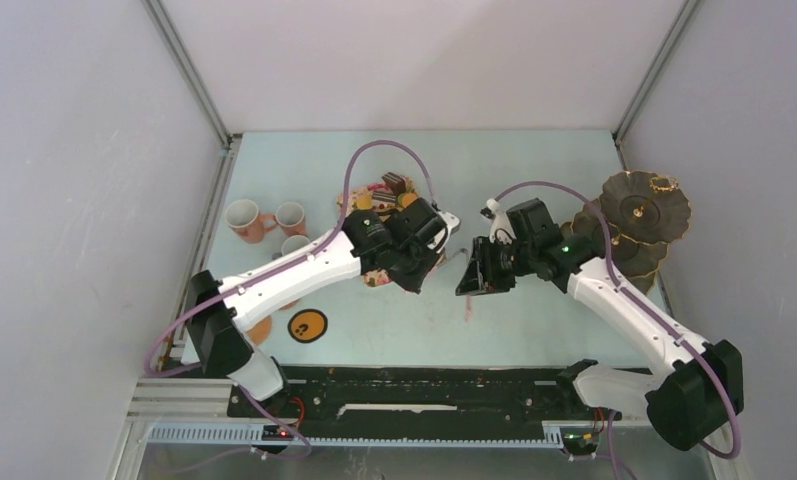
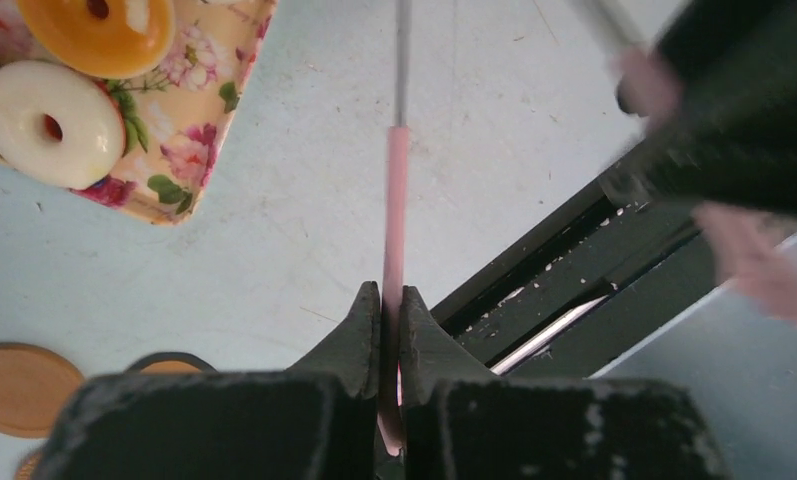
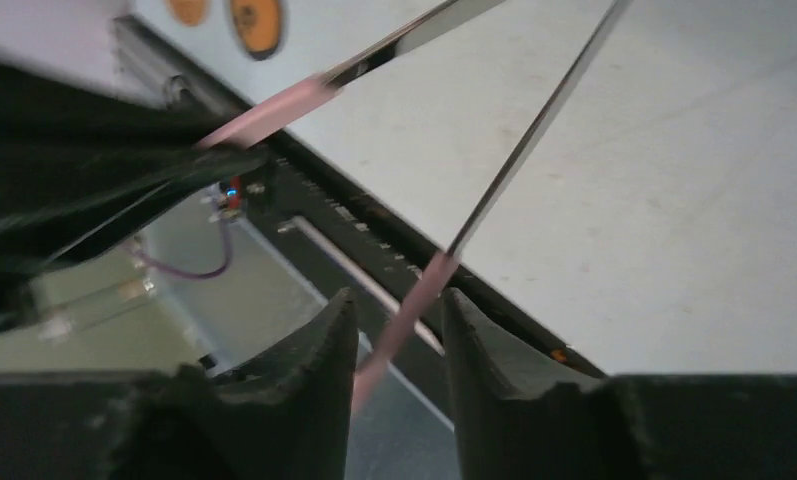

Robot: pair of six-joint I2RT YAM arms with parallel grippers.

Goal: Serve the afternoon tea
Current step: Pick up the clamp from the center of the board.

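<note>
I read no text, brand or number anywhere; the dark mark on the orange coaster is too small to tell.

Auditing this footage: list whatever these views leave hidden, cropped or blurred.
Left wrist view: floral tray cropped at the corner; two donuts show.
Both wrist views: bent metal end of the pink tongs passes the top edge.
Top view: left arm hides most of the grey mug; right arm covers part of the dark stand.
</note>
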